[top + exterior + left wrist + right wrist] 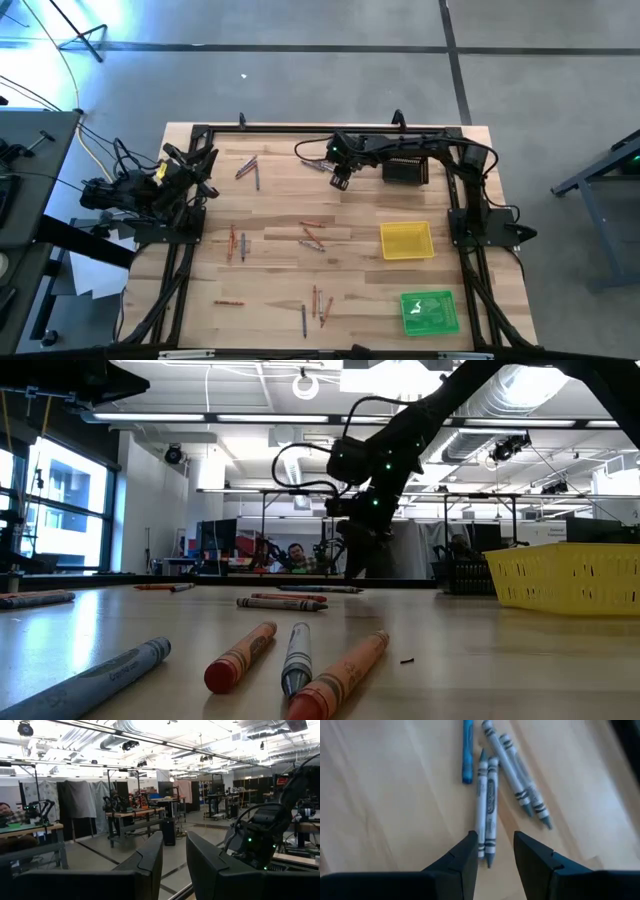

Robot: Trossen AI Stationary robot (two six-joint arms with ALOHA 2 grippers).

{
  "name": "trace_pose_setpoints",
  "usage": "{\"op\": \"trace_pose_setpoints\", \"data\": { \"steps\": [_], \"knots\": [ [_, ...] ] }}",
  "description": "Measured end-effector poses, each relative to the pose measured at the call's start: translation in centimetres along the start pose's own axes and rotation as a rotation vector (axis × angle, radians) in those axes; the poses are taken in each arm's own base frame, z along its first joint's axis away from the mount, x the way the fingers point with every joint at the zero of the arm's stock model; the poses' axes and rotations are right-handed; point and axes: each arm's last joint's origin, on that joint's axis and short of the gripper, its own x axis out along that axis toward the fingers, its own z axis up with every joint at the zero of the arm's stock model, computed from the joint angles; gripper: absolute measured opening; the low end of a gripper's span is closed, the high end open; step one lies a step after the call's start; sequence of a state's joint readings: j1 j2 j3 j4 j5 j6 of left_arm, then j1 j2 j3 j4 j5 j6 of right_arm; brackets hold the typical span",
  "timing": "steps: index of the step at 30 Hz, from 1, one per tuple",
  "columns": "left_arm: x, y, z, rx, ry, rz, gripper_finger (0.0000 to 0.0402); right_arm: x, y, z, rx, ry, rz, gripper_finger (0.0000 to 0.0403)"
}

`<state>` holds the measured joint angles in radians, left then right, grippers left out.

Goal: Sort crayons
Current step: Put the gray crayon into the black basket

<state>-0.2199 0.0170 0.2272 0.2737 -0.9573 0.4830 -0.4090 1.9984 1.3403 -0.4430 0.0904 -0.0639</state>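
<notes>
Overhead, right gripper (494, 851) jaws apart above grey crayons (487, 805); left jaws apart.

Bright ceiling lights (127, 745) w/ glare; right wrist view blurry.

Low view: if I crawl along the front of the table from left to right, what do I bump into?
Blue-grey crayon → orange crayon → grey crayon → another orange crayon → yellow tray, farther back on the right.

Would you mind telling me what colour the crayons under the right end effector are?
Four grey crayons and one blue crayon, seen best in the right wrist view.
</notes>
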Motion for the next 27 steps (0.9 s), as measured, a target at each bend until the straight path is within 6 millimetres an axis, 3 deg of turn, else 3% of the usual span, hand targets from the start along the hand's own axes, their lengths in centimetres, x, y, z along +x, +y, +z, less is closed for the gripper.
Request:
{"op": "trace_pose_setpoints", "data": {
  "steps": [9, 27],
  "knots": [
    [0.0, 0.0, 0.0, 0.001, 0.002, 0.005, 0.0074, 1.9, 0.6, -0.5, 0.004, 0.026, 0.037, 0.0118],
    [0.0, 0.1, 0.0, 0.003, 0.009, 0.020, 0.0074, 2.3, 0.7, -0.6, 0.020, 0.036, 0.116, 0.0118]
  ]
}}
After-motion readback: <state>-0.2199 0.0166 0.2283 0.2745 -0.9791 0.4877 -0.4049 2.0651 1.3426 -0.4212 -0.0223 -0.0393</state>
